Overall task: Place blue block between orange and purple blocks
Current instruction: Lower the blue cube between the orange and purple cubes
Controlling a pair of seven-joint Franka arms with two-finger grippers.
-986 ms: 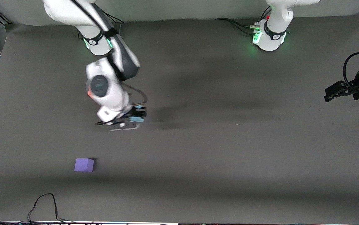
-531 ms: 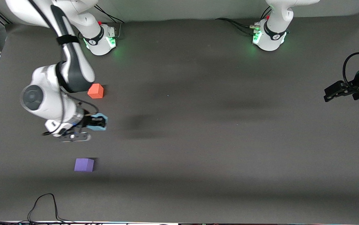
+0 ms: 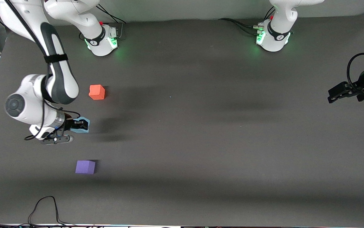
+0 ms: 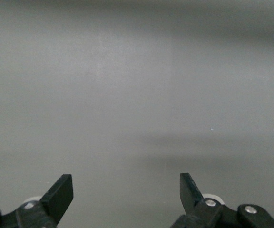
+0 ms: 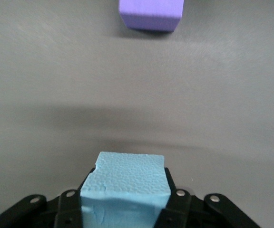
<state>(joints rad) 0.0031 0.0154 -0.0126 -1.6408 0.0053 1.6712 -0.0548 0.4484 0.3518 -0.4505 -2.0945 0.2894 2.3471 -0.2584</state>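
Right pincer [image 3: 80, 124] clamping blue block [image 5: 124, 183], left pincer [image 4: 126, 192] parted, waiting

Dark grey table [image 3: 201, 142]: orange block [image 3: 97, 92], purple block [image 3: 85, 167], apparently well apart.

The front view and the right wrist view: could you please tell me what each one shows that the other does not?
Only the front view shows the orange block, both arms, and the left gripper, open, waiting at the left arm's end of the table. Only the right wrist view shows the blue block's pitted foam surface. Both show the right gripper shut on the blue block, and the purple block.
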